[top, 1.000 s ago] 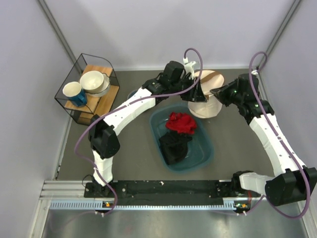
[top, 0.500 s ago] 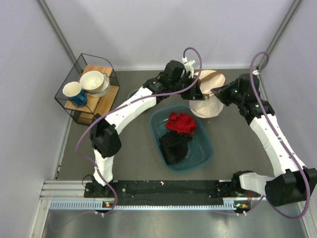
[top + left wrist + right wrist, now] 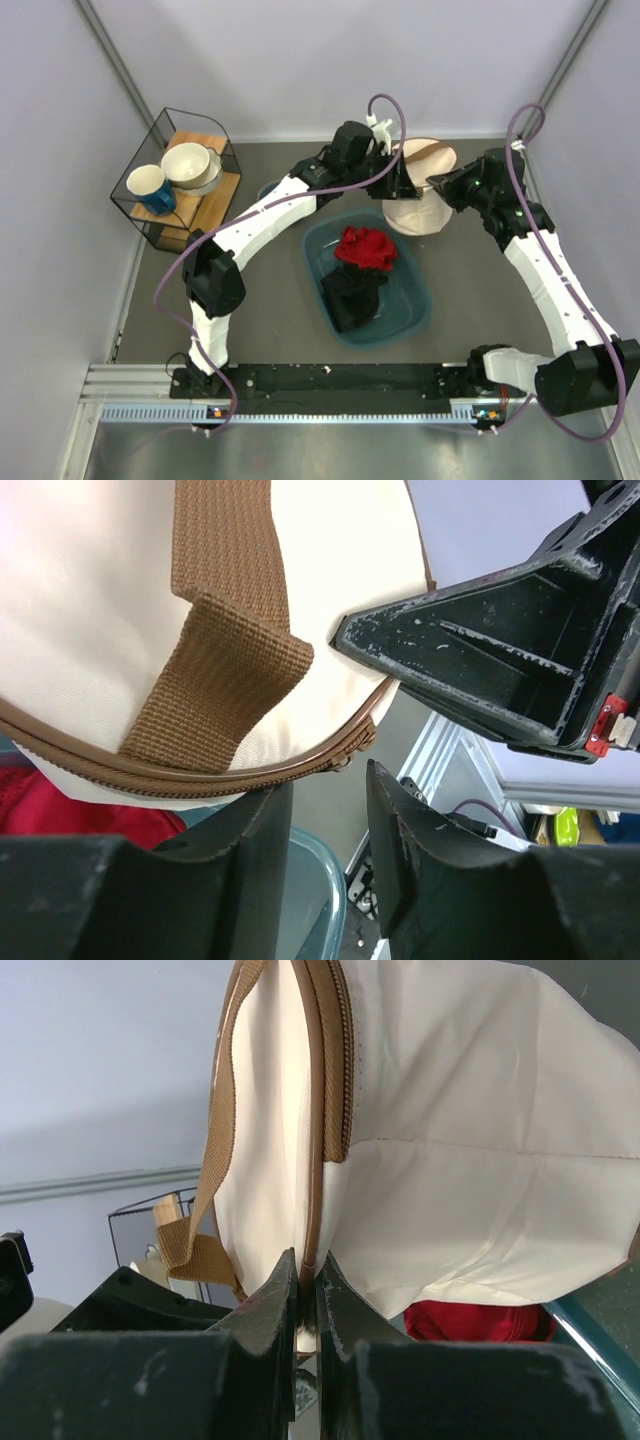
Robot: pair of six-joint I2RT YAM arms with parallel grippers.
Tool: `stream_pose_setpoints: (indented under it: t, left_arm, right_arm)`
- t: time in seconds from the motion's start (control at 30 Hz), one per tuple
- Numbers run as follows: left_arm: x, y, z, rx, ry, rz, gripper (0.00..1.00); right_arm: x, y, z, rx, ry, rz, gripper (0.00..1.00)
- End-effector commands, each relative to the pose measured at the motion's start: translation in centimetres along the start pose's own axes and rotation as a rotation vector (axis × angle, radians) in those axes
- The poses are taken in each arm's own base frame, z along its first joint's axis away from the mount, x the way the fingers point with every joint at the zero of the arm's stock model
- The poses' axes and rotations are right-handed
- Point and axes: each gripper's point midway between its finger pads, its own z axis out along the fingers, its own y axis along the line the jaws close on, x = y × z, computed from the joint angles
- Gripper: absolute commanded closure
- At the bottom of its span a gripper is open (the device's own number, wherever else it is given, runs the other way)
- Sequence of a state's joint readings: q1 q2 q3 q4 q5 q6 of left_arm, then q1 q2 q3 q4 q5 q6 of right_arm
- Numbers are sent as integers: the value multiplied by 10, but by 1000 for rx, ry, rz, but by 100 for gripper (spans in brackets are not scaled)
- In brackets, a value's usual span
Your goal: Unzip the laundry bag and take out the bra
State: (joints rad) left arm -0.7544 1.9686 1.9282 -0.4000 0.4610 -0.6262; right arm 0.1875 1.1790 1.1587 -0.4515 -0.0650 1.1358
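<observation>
The cream laundry bag (image 3: 418, 200) hangs off the table, tilted, between my two grippers at the back. My right gripper (image 3: 308, 1265) is shut on its brown zipper rim (image 3: 318, 1110), seen edge-on. In the left wrist view the bag (image 3: 90, 610) shows a brown webbing handle (image 3: 215, 670), and the zipper's end (image 3: 350, 752) sits just above my left gripper (image 3: 328, 780). That gripper is open, with nothing between its fingers. In the top view, the left gripper (image 3: 400, 186) and right gripper (image 3: 437, 186) face each other across the bag. The bra is hidden.
A teal tub (image 3: 415, 320) sits below the bag, holding a red cloth (image 3: 365, 247) and a black cloth (image 3: 352, 292). A wire rack (image 3: 140, 205) at the back left holds bowls and a blue mug (image 3: 150, 188). Walls close in on both sides.
My left jaws narrowed near the zipper end without holding anything. The bag's top has tilted slightly. My right gripper keeps its grip on the rim.
</observation>
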Motion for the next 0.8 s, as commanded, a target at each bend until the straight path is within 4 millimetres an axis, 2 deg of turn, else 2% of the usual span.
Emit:
stream_pose_setpoints:
  t: [0.0,0.07,0.23,0.33,0.37,0.4,0.43,0.53,0.6,0.63,0.77]
  left_arm:
    - [-29,-9,-1,20,-112,26,54]
    - [-30,-8,-2,18,-124,20,55]
    - [-35,-6,-10,1,-182,2,68]
    - [-38,-6,-15,-9,-223,5,67]
    - [-35,0,-15,-21,-223,-3,67]
    - [-41,-7,-19,0,-253,9,67]
    - [-37,-4,-19,-1,-254,-1,67]
    - [-42,-10,-24,20,-278,-1,79]
    - [-43,-11,-27,22,-284,-2,97]
    - [-44,-11,-27,23,-284,-7,100]
    - [-42,-4,-29,21,-277,-33,100]
  right_arm:
    - [-1,27,-14,-109,6,3,100]
    - [0,26,-14,-107,9,3,100]
    - [2,26,-14,-112,13,11,100]
    - [3,27,-14,-116,19,17,100]
    - [3,27,-14,-119,19,18,100]
    - [3,26,-13,-117,20,19,100]
    - [4,27,-13,-119,22,19,100]
    - [4,25,-12,-115,21,21,100]
    - [4,24,-11,-111,19,23,100]
    - [3,23,-11,-108,16,24,100]
    - [3,21,-11,-105,12,21,100]
